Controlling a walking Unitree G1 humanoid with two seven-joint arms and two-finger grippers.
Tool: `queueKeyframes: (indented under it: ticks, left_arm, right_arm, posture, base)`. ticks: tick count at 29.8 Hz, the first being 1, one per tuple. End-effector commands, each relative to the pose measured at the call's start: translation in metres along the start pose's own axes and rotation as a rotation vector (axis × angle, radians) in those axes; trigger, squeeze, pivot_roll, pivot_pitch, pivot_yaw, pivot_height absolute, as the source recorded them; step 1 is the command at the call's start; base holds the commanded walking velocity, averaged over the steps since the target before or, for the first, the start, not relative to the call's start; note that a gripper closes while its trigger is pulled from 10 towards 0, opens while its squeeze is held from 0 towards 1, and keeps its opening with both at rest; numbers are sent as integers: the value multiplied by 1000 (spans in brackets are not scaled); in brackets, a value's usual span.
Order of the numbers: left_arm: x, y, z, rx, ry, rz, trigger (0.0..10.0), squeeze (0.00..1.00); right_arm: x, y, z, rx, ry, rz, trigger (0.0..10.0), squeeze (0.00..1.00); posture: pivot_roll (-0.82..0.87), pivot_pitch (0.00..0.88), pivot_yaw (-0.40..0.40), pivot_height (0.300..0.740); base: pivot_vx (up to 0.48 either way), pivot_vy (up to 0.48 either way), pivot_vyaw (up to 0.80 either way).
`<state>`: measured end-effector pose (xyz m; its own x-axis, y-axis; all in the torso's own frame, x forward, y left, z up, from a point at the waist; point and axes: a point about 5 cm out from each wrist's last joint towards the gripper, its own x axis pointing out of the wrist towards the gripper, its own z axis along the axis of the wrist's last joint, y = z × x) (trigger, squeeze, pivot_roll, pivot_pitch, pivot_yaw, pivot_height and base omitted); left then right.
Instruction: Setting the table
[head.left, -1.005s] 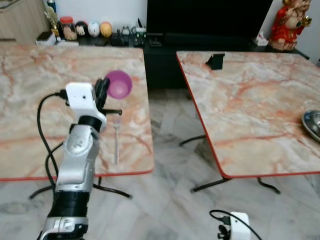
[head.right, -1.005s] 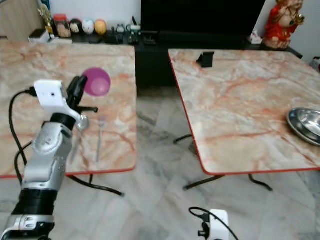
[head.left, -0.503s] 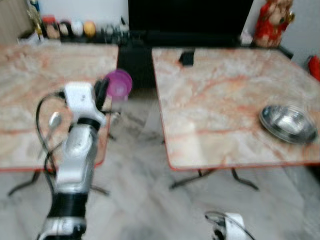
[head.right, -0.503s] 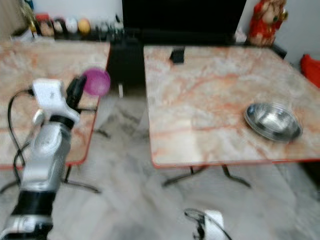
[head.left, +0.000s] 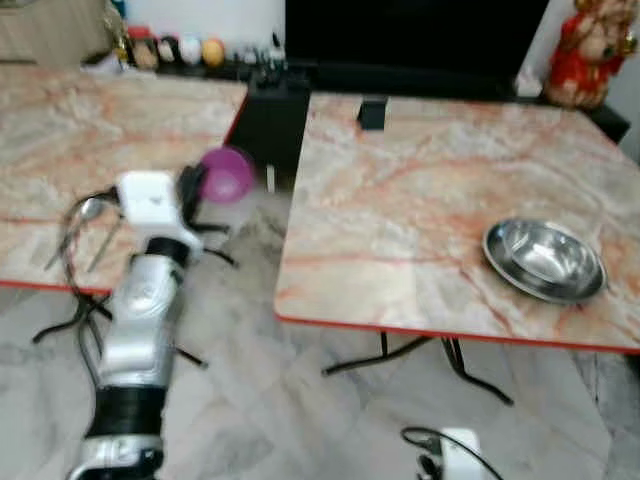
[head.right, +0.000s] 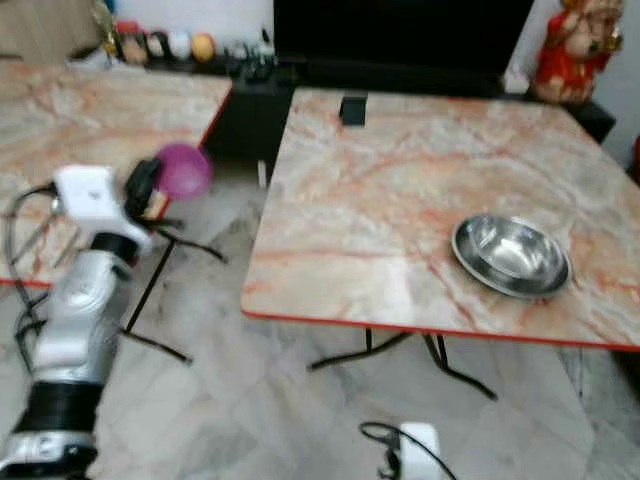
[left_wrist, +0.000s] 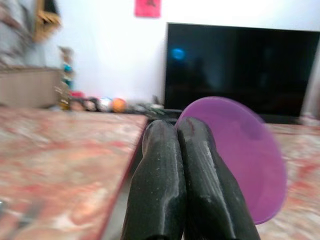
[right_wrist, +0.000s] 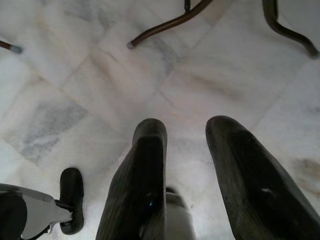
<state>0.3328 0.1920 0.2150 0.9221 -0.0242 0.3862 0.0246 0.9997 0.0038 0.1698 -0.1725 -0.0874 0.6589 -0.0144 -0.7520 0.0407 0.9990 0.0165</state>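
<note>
— What has been altered over the last second?

— The whole scene has been shifted sideways, so the head camera has been turned to the right; the tables themselves have not been moved. The left table (head.left: 60, 150), with the spoon (head.left: 88, 208) and fork (head.left: 105, 240) lying near its right edge, has been pushed to the left of the picture. The right table (head.left: 400, 200) is now taken in almost whole, and a steel bowl (head.left: 545, 260) on its near right part has been brought fully into view.

— Where is the cup held?

— The purple cup (head.left: 228, 174) is carried in the left gripper (head.left: 192, 182), raised over the gap between the two tables, clear of both tops. In the left wrist view the two black fingers (left_wrist: 195, 165) are pressed together, with the cup's rim pinched between them.

— And the other arm?

— The right gripper (right_wrist: 190, 170) is hung idle over the marble floor (right_wrist: 75, 75), its fingers held apart on nothing.

— What is meant for the task?

— The cutlery is still lying on the left table. The cup is probably being taken across to the right table, beside the bowl; it has not yet been set down.
</note>
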Motion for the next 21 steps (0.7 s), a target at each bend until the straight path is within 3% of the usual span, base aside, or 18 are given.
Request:
queueKeyframes:
  ticks: [1,21]
  left_arm:
    - [4,-10,4,-14,-22,-32,10000,0]
    - [-1,5,1,46,3,-37,10000,0]
  right_arm:
    - [-3,-14,-7,10,19,-43,10000,0]
    - [-2,-16,-2,18,12,-49,10000,0]
  posture:
    - [82,0,-31,740]
    - [93,0,-44,740]
  base:
    - [0,-439,0]
    - [0,-437,0]
